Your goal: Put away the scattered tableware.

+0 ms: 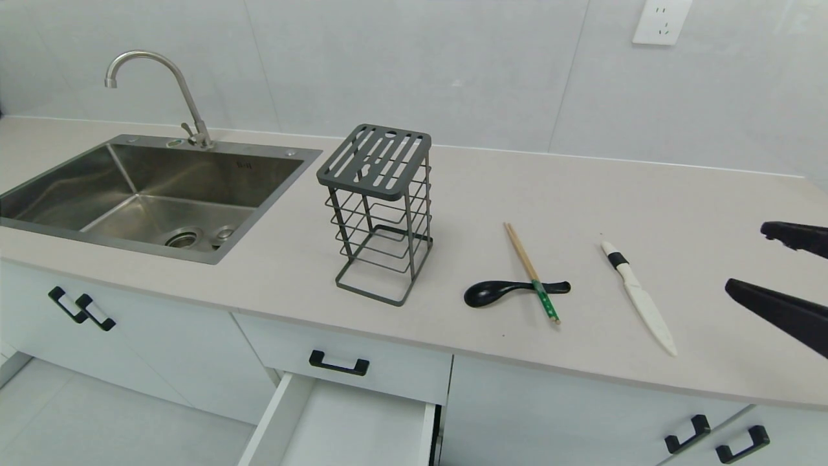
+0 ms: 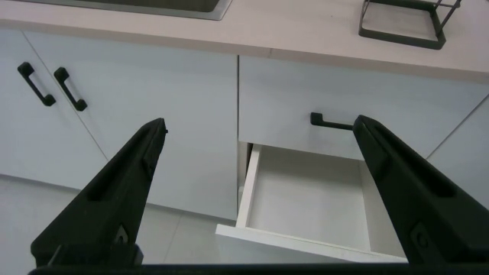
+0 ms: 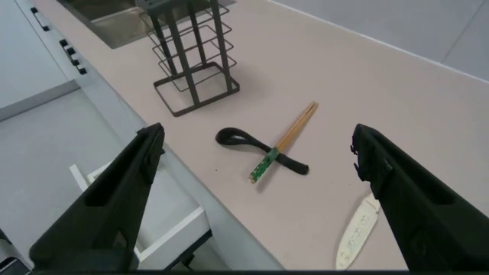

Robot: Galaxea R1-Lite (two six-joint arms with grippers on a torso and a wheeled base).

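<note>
Pale bench (image 1: 582, 194) under tiled wall (image 1: 517, 77): sink (image 1: 39, 228) at nine o'clock, wire rack (image 1: 378, 213) centre, spoon (image 1: 491, 293), chopsticks (image 1: 527, 265), knife (image 1: 637, 298) toward three. Right claw (image 1: 748, 256) wide there; left claw (image 2: 260, 126) wide over open drawer (image 2: 306, 198).

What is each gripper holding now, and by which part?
Nothing. The left gripper and the right gripper are both open and empty; the black spoon, green-tipped wooden chopsticks and white knife lie untouched on the beige counter.

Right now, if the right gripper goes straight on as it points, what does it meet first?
Probably the chopsticks lying across the black spoon; depth is unclear, and the knife lies close beside that line.
</note>
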